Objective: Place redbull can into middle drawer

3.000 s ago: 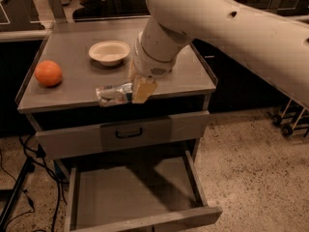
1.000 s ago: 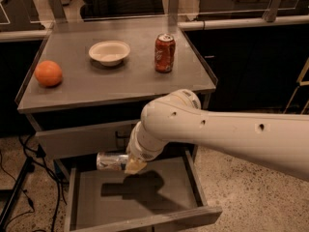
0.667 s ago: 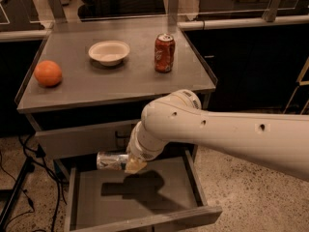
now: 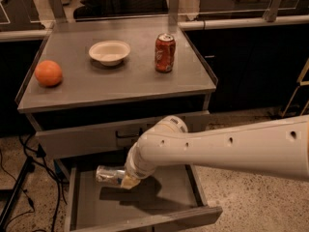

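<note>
**Operator:** Where is my claw, and is it open?

**Spotter:** Your claw (image 4: pixel 123 178) is low down, over the open drawer (image 4: pixel 174 193), near the back left part. It is pinched tight on the right end of the redbull can (image 4: pixel 107 174). You can see one tan pad (image 4: pixel 130 181) pressed on the can.

**Operator:** Which way does the can lie?

**Spotter:** It lies on its side. Its long way runs left to right, and the free end sticks out to the left of your claw. It hangs a little above the drawer floor, with its shadow (image 4: pixel 130 195) dark on the floor under it.

**Operator:** What is up top?

**Spotter:** On the tabletop (image 4: pixel 120 83) you have an orange (image 4: pixel 48 73) at the left, a white bowl (image 4: pixel 109 52) and a red soda can (image 4: pixel 164 53) standing up, all well apart from your claw.
</note>
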Tool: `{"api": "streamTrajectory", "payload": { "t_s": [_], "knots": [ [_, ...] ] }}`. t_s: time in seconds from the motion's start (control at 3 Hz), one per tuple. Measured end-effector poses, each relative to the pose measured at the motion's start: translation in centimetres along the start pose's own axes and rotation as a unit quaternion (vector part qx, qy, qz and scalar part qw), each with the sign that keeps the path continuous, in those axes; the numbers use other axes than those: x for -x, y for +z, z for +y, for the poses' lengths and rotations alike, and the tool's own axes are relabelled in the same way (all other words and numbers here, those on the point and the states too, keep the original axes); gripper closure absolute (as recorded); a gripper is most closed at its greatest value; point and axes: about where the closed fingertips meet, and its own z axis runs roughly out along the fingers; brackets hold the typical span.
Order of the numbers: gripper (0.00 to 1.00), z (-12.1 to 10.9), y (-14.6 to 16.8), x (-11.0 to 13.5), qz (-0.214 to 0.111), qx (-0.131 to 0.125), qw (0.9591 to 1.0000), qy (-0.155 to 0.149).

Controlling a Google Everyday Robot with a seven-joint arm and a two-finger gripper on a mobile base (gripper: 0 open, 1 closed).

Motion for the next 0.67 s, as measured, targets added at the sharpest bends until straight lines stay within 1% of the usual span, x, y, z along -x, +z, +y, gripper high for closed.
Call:
{"api": "streamTrajectory", "payload": {
  "t_s": [0.33,0.67],
  "knots": [
    [1.0,0.13,4.25,-1.52,0.006,-0.002,0.9998,0.019],
    [1.0,0.13,4.26,-1.52,0.006,-0.002,0.9998,0.019]
  ]
}}
